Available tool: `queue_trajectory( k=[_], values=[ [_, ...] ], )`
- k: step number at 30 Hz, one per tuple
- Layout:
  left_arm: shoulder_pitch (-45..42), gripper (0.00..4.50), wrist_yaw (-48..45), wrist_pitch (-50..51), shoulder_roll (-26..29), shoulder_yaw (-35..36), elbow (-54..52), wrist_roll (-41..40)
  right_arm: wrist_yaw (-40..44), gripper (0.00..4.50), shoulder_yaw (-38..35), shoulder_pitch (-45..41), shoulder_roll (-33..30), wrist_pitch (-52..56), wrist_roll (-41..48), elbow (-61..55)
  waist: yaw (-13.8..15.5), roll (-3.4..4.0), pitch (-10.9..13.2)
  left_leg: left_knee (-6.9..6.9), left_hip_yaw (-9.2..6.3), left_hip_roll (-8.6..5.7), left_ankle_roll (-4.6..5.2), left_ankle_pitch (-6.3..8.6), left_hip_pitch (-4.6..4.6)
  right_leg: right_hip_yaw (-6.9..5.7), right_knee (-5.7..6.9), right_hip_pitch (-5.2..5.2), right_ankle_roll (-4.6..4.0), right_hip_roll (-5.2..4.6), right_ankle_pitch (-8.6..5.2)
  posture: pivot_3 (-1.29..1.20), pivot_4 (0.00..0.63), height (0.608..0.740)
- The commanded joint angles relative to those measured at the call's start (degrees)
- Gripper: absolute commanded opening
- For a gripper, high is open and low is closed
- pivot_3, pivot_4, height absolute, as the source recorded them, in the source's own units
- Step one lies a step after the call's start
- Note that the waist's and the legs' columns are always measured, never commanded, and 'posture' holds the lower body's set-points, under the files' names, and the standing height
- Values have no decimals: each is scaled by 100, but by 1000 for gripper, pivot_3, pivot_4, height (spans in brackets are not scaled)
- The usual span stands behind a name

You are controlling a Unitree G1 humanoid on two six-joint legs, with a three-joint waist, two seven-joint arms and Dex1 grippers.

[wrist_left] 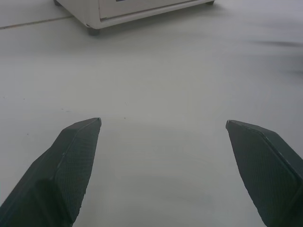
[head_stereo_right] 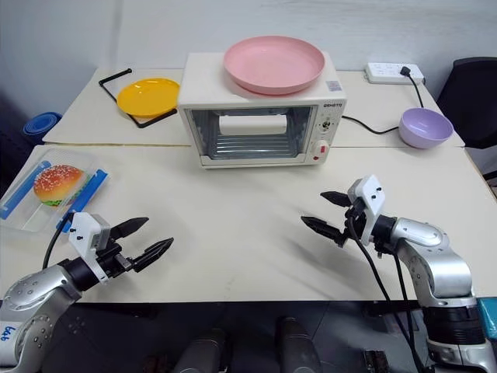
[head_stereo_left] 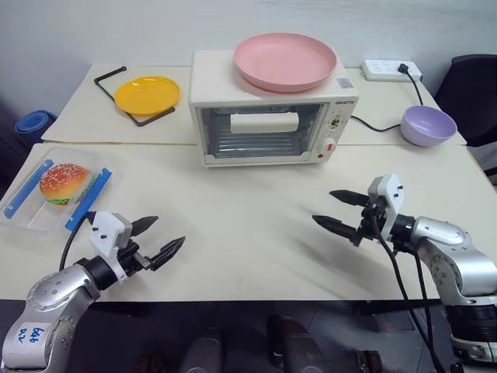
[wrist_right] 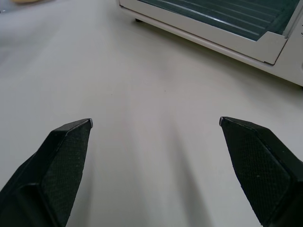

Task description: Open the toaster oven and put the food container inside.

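While both arms hover low over the near edge of the table (head_stereo_left: pixel 256 249), the head views take in one toaster oven (head_stereo_left: pixel 268 128) standing shut at the far middle, its white bar handle (head_stereo_left: pixel 264 122) across the glass door and one pink plate (head_stereo_left: pixel 285 61) resting on its roof. One food container (head_stereo_left: pixel 54 190) lies at the table's left edge, well apart from the oven, a sesame-bun burger showing through it between two blue clips. One yellow plate (head_stereo_left: pixel 147 94) sits on a black stand to the oven's left; one purple bowl (head_stereo_left: pixel 428 125) and one white power strip (head_stereo_left: pixel 390 70) sit to its right. The left gripper (head_stereo_left: pixel 159 239) hangs just beside the container with its two fingers spread and nothing between them; the right gripper (head_stereo_left: pixel 339 210) hangs in front of the oven, likewise spread and empty. From the left wrist, two black fingertips (wrist_left: pixel 75 156) stand wide apart over bare tabletop, one oven corner beyond. From the right wrist, two fingertips (wrist_right: pixel 66 151) stand equally wide, the oven's glass door ahead.
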State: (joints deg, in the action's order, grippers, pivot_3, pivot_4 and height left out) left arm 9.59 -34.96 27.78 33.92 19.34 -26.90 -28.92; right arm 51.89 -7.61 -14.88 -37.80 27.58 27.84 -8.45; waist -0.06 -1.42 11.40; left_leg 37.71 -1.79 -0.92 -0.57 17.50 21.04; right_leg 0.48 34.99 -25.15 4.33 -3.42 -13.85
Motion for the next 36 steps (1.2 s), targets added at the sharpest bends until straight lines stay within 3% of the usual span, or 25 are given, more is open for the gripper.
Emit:
queue_trajectory(
  k=[1, 13, 27, 36],
  values=[
    [-52, 4500, 61, -275, 15, -62, -69, 220, -14, 4493, -111, 27, -55, -73, 38, -178, 1, 0, 0, 0, 0, 0, 0, 0, 0, 0, 0, 0, 0, 0, 0, 0, 150, 740],
    [-307, 4500, 172, 136, -22, -52, -130, -3, -135, 4493, 101, -192, 63, -2, -123, -72, -7, 0, 0, 0, 2, 1, 0, 0, -1, 0, 1, 0, 0, 1, 0, 0, 150, 740],
    [-1806, 4500, 34, 1238, 628, 226, -805, -1584, -466, 4493, 464, -2520, 1104, -128, -371, 1733, -23, 0, 0, 10, 5, 5, -1, 0, 10, 0, 10, -13, -3, 7, 7, 0, 150, 740],
    [-2077, 4500, 259, 1271, 902, 142, -740, -1382, -315, 4493, 355, -3411, 1405, -218, -289, 2368, -30, 2, 1, 4, 14, 4, -2, 0, 19, 3, 8, -27, -1, 6, 8, 0, 150, 740]
  ],
)
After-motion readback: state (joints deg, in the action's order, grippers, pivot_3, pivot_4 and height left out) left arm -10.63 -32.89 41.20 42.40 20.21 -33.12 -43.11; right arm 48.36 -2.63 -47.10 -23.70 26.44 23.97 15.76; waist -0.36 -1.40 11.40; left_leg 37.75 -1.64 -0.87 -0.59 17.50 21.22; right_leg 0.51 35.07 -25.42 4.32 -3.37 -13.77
